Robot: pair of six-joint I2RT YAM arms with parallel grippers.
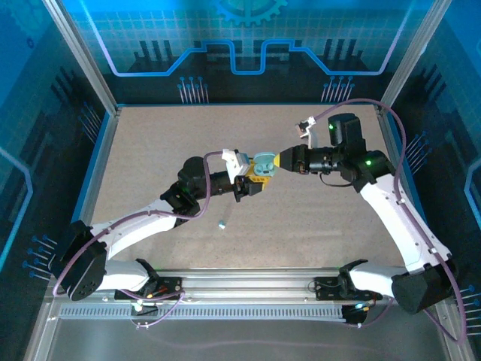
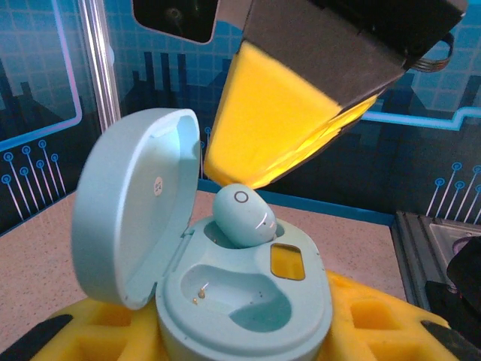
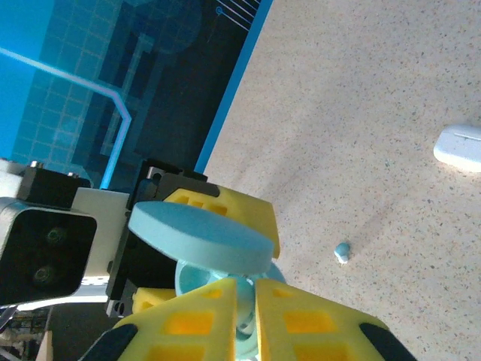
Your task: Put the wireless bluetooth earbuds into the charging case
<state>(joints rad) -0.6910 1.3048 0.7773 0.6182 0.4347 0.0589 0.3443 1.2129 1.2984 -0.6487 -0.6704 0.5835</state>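
Left claw [image 1: 255,177] clamps the light blue charging case [image 2: 248,308] between its yellow pads, clear of the table [image 1: 316,226], lid [image 2: 135,203] standing open. One light blue earbud [image 2: 242,214] sits tilted in the far socket; the near socket [image 2: 240,297] is bare. Right claw [image 2: 240,173] comes in from the opposite side, its yellow fingers drawn together, tips right at the top of that earbud; we cannot tell from the wrist views whether they touch it or hang just over it. Second earbud [image 1: 222,223] lies loose on the table, nearer the arm bases and well apart from both claws. Surface is speckled beige board. A white rounded object [image 3: 460,147], possibly another case, rests on it. Blue printed walls [image 1: 248,37] surround; an aluminium rail [image 1: 248,282] runs along the near edge.
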